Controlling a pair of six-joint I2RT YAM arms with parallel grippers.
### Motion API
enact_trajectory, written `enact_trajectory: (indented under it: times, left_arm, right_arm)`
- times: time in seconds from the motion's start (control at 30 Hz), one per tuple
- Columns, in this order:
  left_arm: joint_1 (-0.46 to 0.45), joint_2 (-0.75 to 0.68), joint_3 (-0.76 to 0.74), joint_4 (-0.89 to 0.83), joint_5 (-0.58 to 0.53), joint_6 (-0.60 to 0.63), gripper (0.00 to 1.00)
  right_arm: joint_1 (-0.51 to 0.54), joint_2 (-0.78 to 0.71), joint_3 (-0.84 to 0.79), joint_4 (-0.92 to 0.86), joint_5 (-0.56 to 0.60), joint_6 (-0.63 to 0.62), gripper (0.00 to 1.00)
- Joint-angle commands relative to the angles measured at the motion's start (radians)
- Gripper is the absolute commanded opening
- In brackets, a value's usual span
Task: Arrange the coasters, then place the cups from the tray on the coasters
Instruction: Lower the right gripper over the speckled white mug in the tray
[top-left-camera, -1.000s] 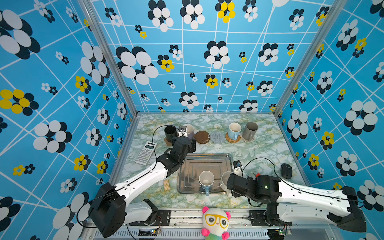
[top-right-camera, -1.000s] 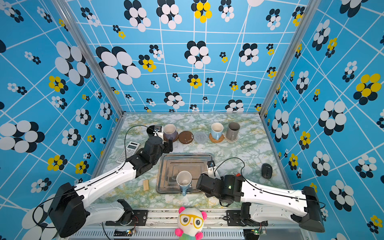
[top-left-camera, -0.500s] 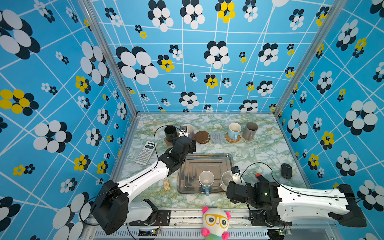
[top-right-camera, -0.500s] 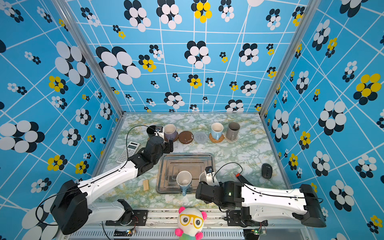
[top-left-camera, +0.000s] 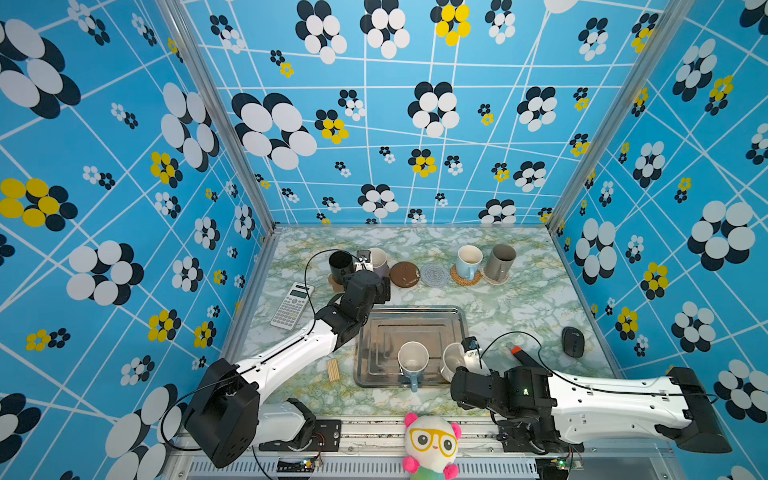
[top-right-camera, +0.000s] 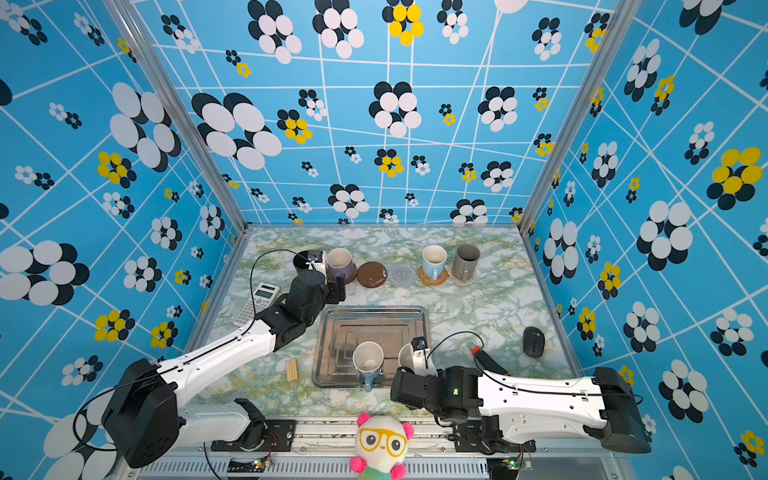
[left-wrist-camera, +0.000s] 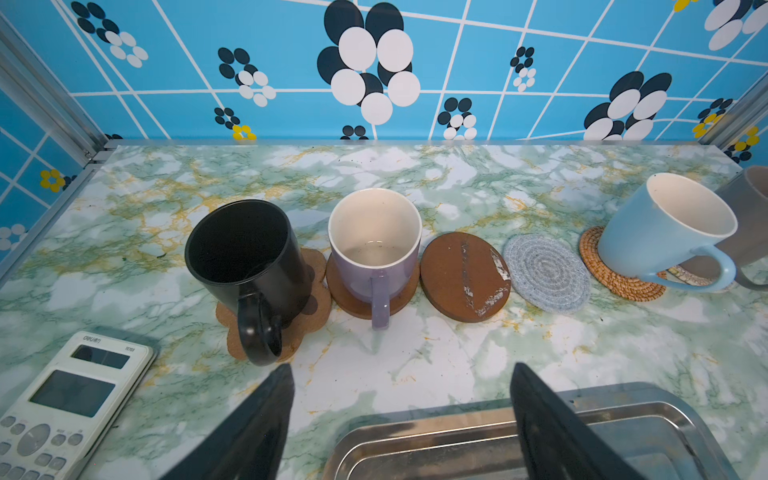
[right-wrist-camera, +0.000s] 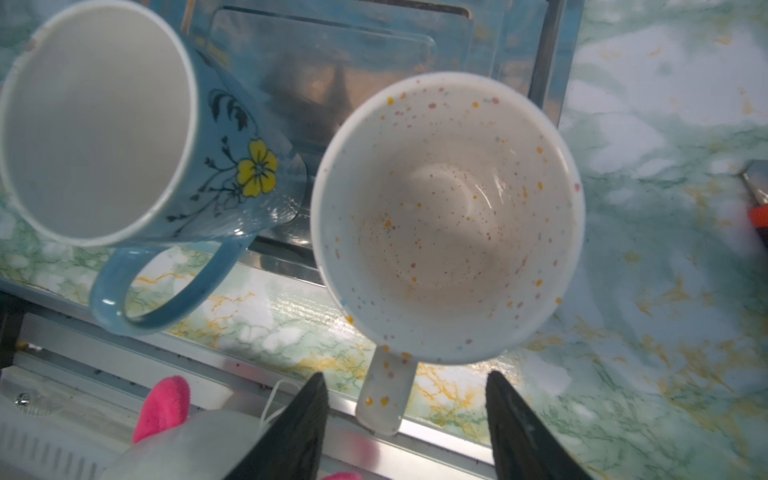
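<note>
My left claw (left-wrist-camera: 401, 368) hangs released and empty over the surface, just in front of the black mug (left-wrist-camera: 249, 249) and the lavender mug (left-wrist-camera: 374, 245), each seated on a coaster. Next along, the brown disc (left-wrist-camera: 463, 276) and the grey-blue woven coaster (left-wrist-camera: 546, 274) lie bare. The light blue mug (left-wrist-camera: 665, 232) and the grey mug (left-wrist-camera: 752, 216) are seated.

In the tray (top-left-camera: 411, 324), the flowered blue mug (right-wrist-camera: 99, 124) and the speckled white mug (right-wrist-camera: 446, 216) stand upright at the near edge. My right claw (right-wrist-camera: 406, 376) is released, jaws either side of the white mug's handle (right-wrist-camera: 384, 395), not touching it.

Glazed ceramic should be stiff, weighty, slick and chippable (its neighbour stands just beside). I would pinch the handle close to the wall to limit swing.
</note>
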Motion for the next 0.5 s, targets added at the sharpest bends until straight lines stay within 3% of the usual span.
enact_trajectory:
  times: [0.0,0.47]
  left_arm:
    - [0.011,0.005,-0.007,0.015,0.019,-0.020,0.82]
    - [0.017,0.027,0.002,0.016,0.040,-0.033,0.82]
  right_arm:
    - [0.007,0.008,-0.023,0.020,-0.002,0.044,0.63]
    - [0.007,0.056,-0.034,0.058,0.014,0.059,0.61]
